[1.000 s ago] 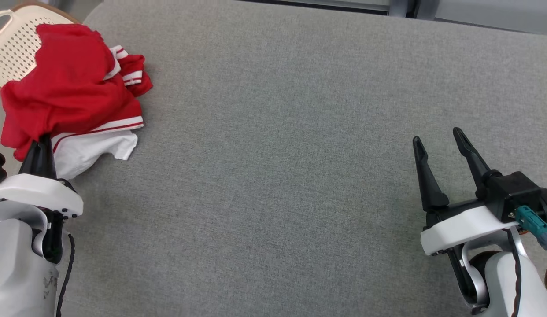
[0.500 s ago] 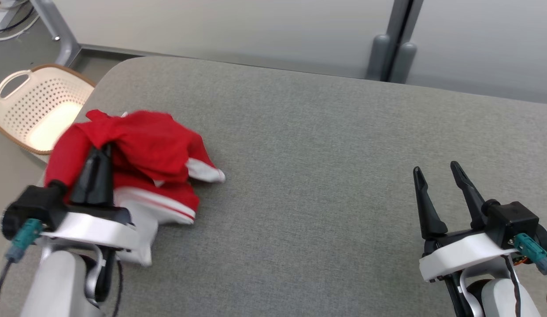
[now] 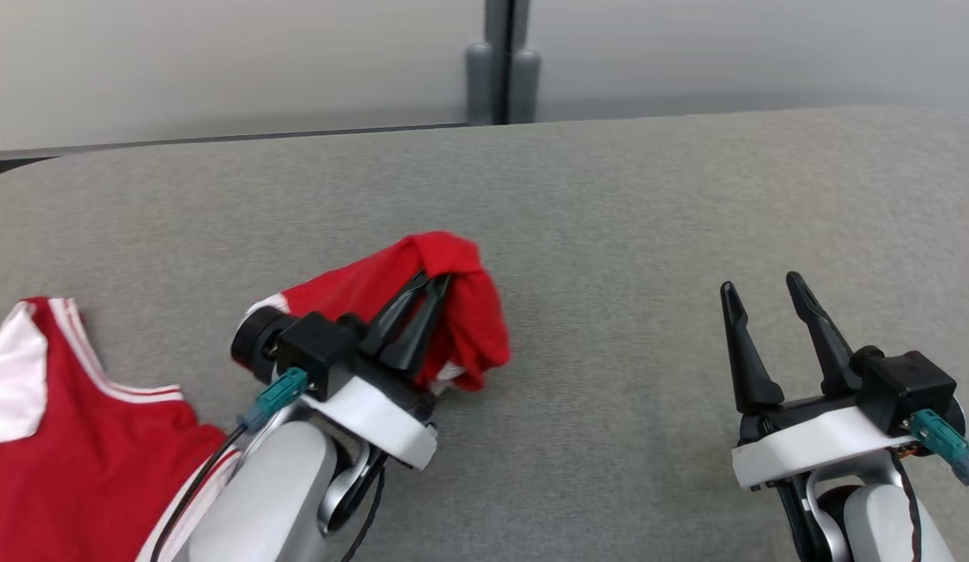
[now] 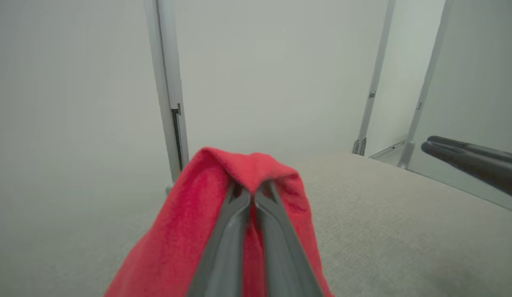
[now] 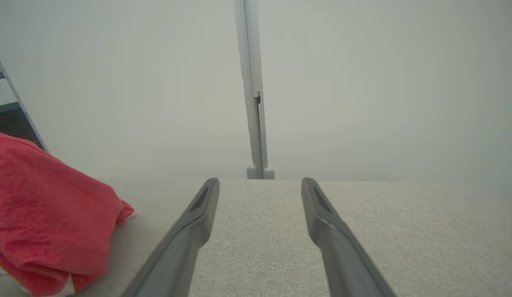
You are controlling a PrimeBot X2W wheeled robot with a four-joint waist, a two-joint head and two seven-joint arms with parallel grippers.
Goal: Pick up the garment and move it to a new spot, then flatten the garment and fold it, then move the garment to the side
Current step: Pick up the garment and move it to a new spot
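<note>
Head view: your left end effector [image 3: 435,278] is clamped shut on a bunched red fold of the garment [image 3: 473,312], near the middle of the grey surface [image 3: 609,203]. Another garment, red with white trim, lies flat on the surface at lower left, partly behind your left arm [image 3: 266,492]. Your right end effector [image 3: 759,282] is spread wide and empty, well apart to the right. Left wrist view: red cloth drapes over the closed tips.
</note>
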